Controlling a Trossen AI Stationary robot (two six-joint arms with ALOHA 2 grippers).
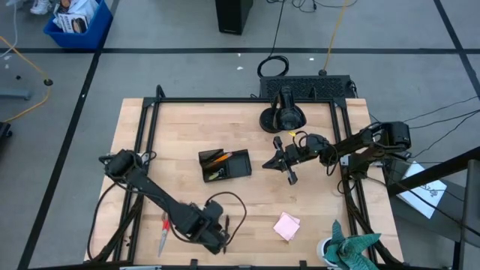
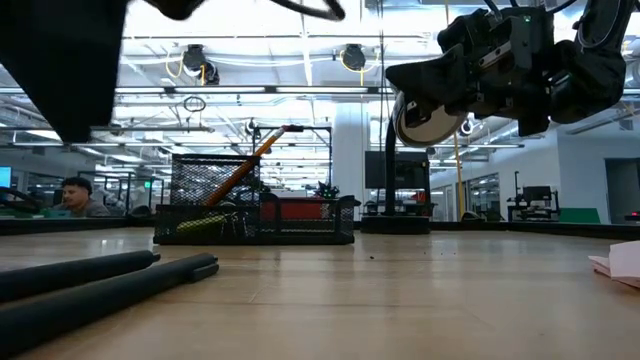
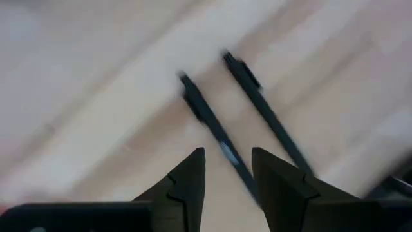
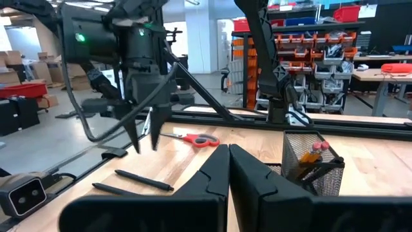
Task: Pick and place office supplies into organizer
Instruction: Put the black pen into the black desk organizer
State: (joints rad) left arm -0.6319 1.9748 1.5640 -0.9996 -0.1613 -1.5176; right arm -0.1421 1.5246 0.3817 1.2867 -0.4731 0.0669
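left hand (image 3: 228, 169) open above two black pens (image 3: 219, 135) — one between its fingers, right hand (image 4: 228, 169) closed

Light wooden table (image 1: 247, 195) | on it: black mesh tray (image 1: 225, 165), pink sticky pad (image 1: 286, 225), red-handled scissors (image 1: 163, 232), two black pens (image 3: 257, 109), maybe teal cloth (image 1: 352, 247)

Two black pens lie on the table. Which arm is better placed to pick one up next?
Left. The left gripper hangs open just above the two black pens, one lying between its fingertips. The right gripper is shut, raised beside the organizer, farther away.
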